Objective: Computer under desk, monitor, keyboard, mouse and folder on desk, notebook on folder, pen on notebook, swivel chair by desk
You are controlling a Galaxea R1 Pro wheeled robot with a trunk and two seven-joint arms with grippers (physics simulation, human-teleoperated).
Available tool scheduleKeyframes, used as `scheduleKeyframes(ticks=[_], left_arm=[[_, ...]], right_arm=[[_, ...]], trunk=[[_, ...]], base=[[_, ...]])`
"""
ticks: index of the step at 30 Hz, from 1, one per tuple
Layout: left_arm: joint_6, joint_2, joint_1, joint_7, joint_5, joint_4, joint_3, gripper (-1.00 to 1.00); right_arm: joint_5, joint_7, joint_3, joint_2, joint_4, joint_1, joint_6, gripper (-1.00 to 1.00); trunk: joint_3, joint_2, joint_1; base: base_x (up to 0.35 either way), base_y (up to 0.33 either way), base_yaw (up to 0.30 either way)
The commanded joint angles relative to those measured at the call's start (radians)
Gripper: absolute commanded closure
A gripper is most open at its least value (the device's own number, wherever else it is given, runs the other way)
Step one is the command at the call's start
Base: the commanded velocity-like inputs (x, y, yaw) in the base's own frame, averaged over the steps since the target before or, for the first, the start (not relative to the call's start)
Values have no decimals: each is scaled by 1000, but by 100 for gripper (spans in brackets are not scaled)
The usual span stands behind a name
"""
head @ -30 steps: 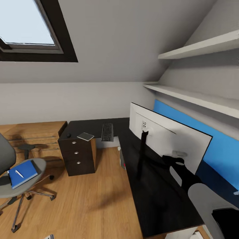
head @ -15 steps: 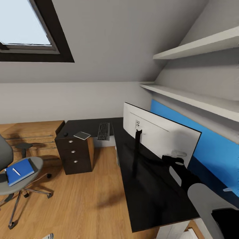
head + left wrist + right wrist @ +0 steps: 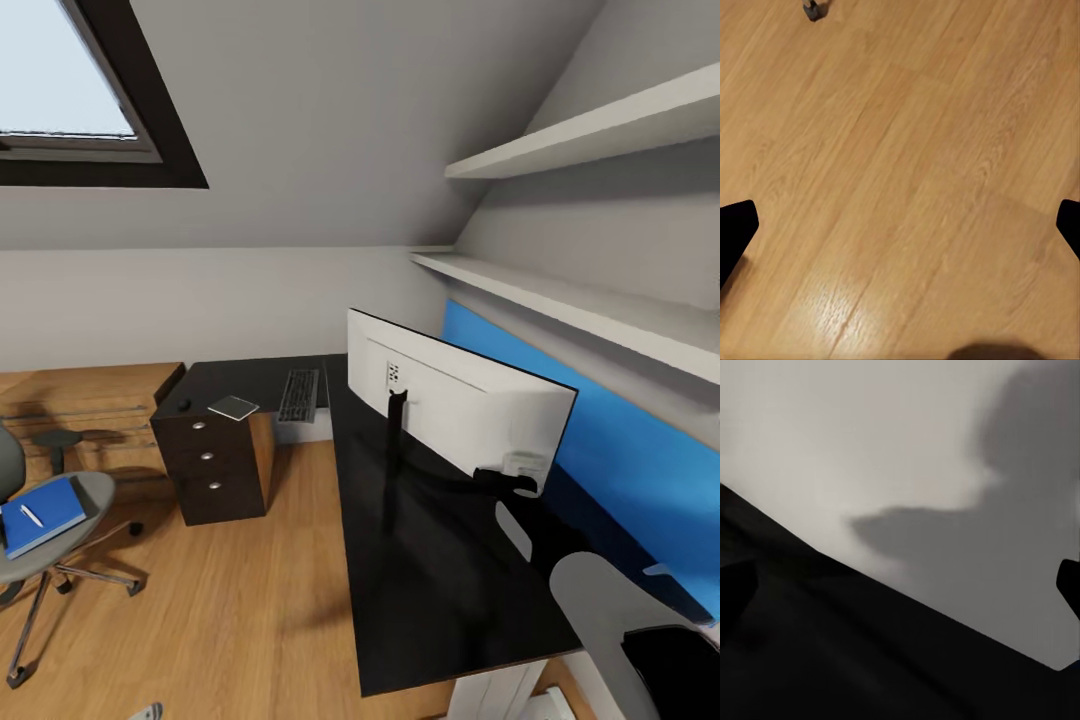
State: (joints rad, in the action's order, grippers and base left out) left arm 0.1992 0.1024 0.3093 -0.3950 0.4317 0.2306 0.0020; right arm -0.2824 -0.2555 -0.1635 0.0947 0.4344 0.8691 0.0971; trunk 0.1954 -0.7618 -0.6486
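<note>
Because sorting has not begun, the folder [image 3: 40, 515] with the pen [image 3: 32, 516] is seen on the swivel chair [image 3: 60, 535], far from the worktop [image 3: 440, 570] bearing monitor [image 3: 455, 405] and keyboard [image 3: 298, 395]. Both pincers are spread empty. The view has swung right since earlier.

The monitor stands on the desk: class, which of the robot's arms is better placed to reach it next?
Probably the right. The right gripper is over the desk beside the monitor, jaws open, while the left gripper faces the floor.
</note>
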Motion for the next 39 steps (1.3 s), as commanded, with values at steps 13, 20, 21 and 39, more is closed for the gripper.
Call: scheduleKeyframes(ticks=[13, 20, 21, 39], left_arm=[[0, -4, 1, -1, 4, 0, 0, -100], [-4, -6, 1, -2, 3, -1, -2, -100], [-4, -6, 1, -2, 3, -1, -2, -100], [-10, -20, 1, -2, 2, -2, -52, -100]], right_arm=[[-4, -14, -9, -31, 2, 0, 11, -100], [-5, -13, -11, -69, 8, 0, 4, -100], [-4, -13, -11, -75, 8, 0, 4, -100], [2, -18, -10, -130, 8, 0, 3, -100]], trunk=[[2, -1, 0], [2, -1, 0], [2, -1, 0], [2, -1, 0]], base=[[-245, -5, 0], [-330, -47, 0], [-326, -110, 0], [-161, -138, 120]])
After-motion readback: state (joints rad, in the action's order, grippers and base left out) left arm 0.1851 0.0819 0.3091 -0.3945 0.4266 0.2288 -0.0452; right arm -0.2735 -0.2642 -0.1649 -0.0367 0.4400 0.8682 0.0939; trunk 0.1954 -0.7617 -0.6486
